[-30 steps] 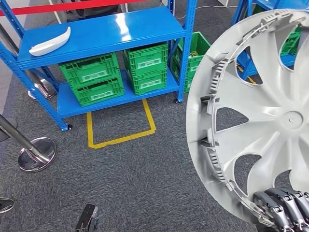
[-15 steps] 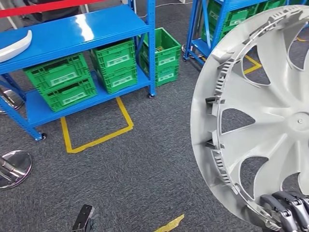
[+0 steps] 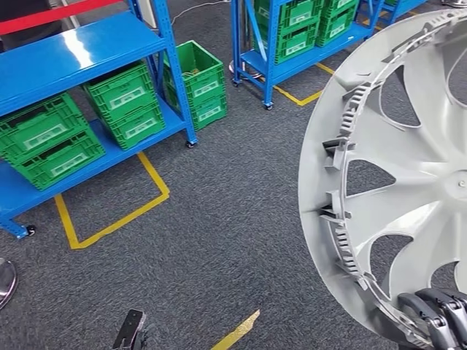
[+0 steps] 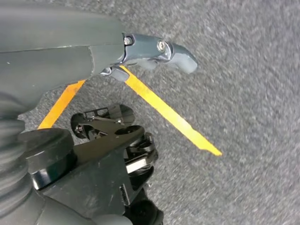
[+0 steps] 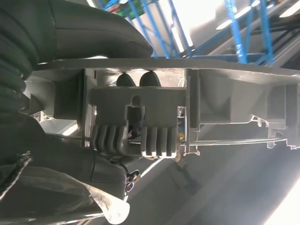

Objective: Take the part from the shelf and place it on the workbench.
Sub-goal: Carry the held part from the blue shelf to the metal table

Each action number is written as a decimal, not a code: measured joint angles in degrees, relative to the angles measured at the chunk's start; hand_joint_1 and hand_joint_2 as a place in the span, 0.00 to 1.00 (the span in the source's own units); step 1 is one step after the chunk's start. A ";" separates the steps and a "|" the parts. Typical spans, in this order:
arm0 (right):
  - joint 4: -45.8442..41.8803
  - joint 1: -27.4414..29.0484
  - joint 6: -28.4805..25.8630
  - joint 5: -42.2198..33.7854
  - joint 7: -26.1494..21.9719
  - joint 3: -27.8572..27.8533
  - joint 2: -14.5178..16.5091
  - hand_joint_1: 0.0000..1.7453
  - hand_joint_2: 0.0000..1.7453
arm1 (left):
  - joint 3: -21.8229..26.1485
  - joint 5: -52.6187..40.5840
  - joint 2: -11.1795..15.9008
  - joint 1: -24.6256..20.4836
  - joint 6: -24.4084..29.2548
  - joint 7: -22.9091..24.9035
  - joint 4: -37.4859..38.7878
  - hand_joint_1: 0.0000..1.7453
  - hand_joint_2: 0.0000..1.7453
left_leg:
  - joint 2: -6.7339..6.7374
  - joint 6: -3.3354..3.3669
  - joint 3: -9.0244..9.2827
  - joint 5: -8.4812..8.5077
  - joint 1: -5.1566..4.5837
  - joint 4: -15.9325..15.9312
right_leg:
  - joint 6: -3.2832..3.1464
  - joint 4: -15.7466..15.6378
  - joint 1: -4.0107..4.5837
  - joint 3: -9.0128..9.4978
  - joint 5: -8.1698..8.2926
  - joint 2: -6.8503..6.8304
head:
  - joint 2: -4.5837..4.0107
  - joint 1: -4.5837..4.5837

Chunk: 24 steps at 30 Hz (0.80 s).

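**Right hand grips the wheel cover by its rim**

The right hand (image 3: pixel 438 321) sits at the lower right of the head view, its dark fingers curled over the lower rim of a silver-grey wheel cover (image 3: pixel 396 182). It holds the cover upright, the back side facing the camera: ribbed clips line the inner rim, and curved spokes with openings between them run in to a small hub. The cover hangs above the grey carpeted floor (image 3: pixel 231 219), touching neither shelf nor floor. In the right wrist view the thumb lies along one face of the rim while the fingers (image 5: pixel 134 140) press the other, with the grey plastic part (image 5: pixel 226 98) clamped between them.

The left hand (image 4: pixel 116 56) hangs low over the carpet, holding nothing; its thumb sticks out straight above a strip of yellow floor tape (image 4: pixel 169 115), and its fingers are apart.

Behind the cover stands a blue metal shelf (image 3: pixel 82 51) with green plastic crates (image 3: pixel 124 102) on its lower level. Two more green crates sit stacked on the floor just beside its post. A yellow taped outline (image 3: pixel 110 219) marks the floor in front of the shelf. A second blue rack (image 3: pixel 264 58) with green crates stands farther back.
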 joint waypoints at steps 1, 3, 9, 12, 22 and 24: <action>-0.08 0.02 0.00 -0.08 0.00 -0.02 0.16 1.00 1.00 | 0.02 0.00 -0.01 0.01 0.00 -0.06 0.00 0.00 1.00 | -0.48 0.60 1.49 2.02 -0.23 -3.01 | -0.01 0.01 0.23 -0.06 0.16 0.83 | 0.00 0.00; -0.28 0.02 -0.01 -0.23 0.00 -0.03 0.47 1.00 1.00 | 0.08 -0.02 0.12 0.01 0.02 -0.14 0.00 0.00 1.00 | -3.07 2.15 4.92 5.84 -0.67 -10.55 | 0.04 0.06 0.49 -0.22 0.47 2.31 | 0.00 0.11; -0.84 0.59 -0.11 -0.60 0.00 -0.34 1.56 1.00 1.00 | 0.38 -0.07 0.12 -0.30 0.03 -0.32 0.00 0.00 1.00 | -2.85 2.79 6.76 7.71 -0.54 -16.68 | 1.76 1.21 0.37 -2.85 0.69 2.75 | 0.00 -0.08; -0.88 0.53 -0.11 -1.01 0.00 -0.53 1.89 1.00 1.00 | 0.68 -0.11 -0.05 0.06 -0.03 -0.39 0.00 0.00 1.00 | -0.22 2.81 6.58 8.23 -0.42 -17.25 | 2.64 10.45 0.13 -7.15 -4.65 -1.73 | 0.00 0.32; -0.57 1.22 -0.11 -3.00 0.01 -1.30 3.09 1.00 1.00 | 1.21 -0.67 -0.09 0.01 -0.22 -1.08 0.00 0.00 1.00 | 6.63 0.39 6.64 7.74 -0.76 -16.23 | 2.03 0.05 -0.55 0.97 -1.10 -5.82 | 0.00 0.10; -0.35 1.56 -0.11 -3.34 0.45 -1.59 3.44 1.00 1.00 | 1.25 -0.76 -0.14 -0.06 -0.17 -1.28 0.00 0.00 1.00 | 5.18 -0.30 6.36 6.65 -0.43 -15.29 | 1.17 -0.05 -0.60 0.64 -0.69 -4.72 | 0.00 0.03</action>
